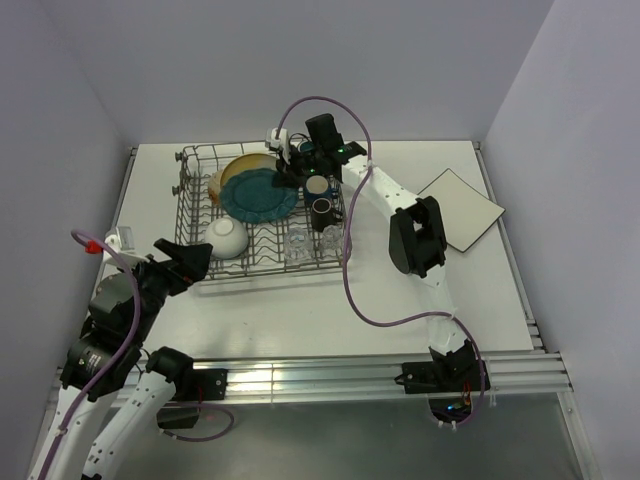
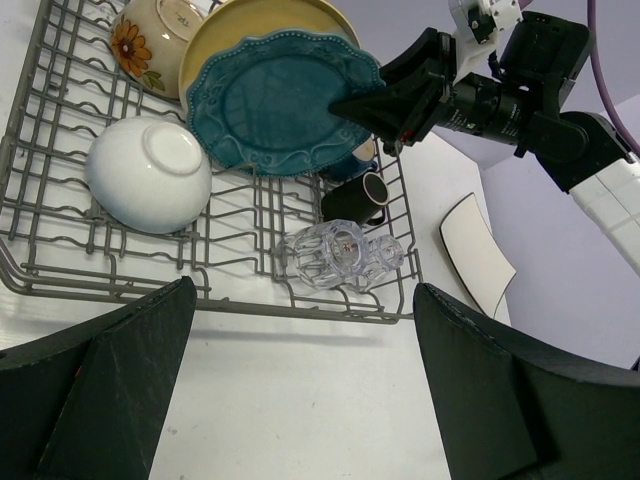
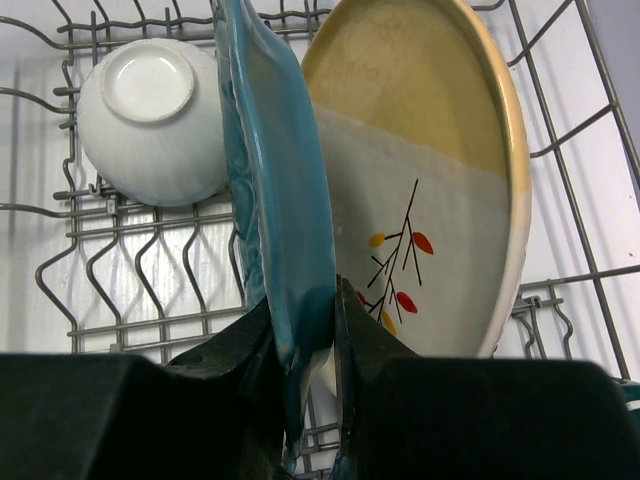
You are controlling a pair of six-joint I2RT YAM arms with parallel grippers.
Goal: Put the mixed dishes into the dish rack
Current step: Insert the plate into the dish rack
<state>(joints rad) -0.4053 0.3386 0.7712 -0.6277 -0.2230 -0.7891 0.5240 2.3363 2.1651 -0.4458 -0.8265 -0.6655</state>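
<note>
There was one dish rack (image 2: 250,225). Plates numbered three: teal plate (image 2: 275,105), yellow-cream plate (image 3: 430,150), white square plate (image 1: 460,208). Two bowls: white bowl (image 2: 150,172), floral bowl (image 2: 150,30). Two dark mugs (image 1: 318,186). The clear glasses (image 2: 345,255) looked like two, though they blurred together.

No text is legible; faint marks on the yellow-cream plate (image 3: 420,150) are unreadable.

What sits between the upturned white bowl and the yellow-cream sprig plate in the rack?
The teal scalloped plate, standing on edge, its rim pinched by the right gripper. The right wrist view shows it best.
</note>
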